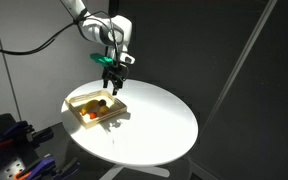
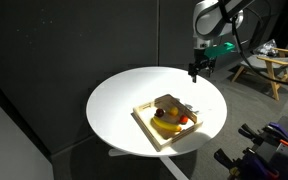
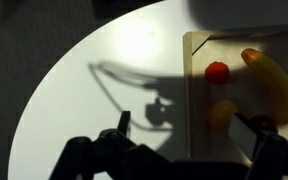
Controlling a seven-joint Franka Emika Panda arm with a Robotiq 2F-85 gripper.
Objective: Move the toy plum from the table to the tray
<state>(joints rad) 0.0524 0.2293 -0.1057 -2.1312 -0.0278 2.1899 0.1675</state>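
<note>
The round white table (image 1: 156, 122) holds the light wooden tray (image 1: 83, 119), also seen in an exterior view (image 2: 144, 121) and at the right of the wrist view (image 3: 196, 48). In the tray lie a yellow banana-like toy (image 3: 269, 80), an orange-red toy fruit (image 3: 217, 72) and a dim yellowish round thing (image 3: 222, 112) in shadow. I can make out the dark toy plum in both exterior views. My gripper (image 3: 187, 130) is open and empty. It hangs above the table by the tray's edge in both exterior views (image 1: 112, 76) (image 2: 197, 69).
The gripper casts a dark shadow on the table (image 3: 149, 105) and over part of the tray (image 2: 167, 102). A wooden chair (image 2: 269, 62) stands beyond the table. Dark curtains surround the scene. Equipment sits low beside the table (image 1: 9, 140).
</note>
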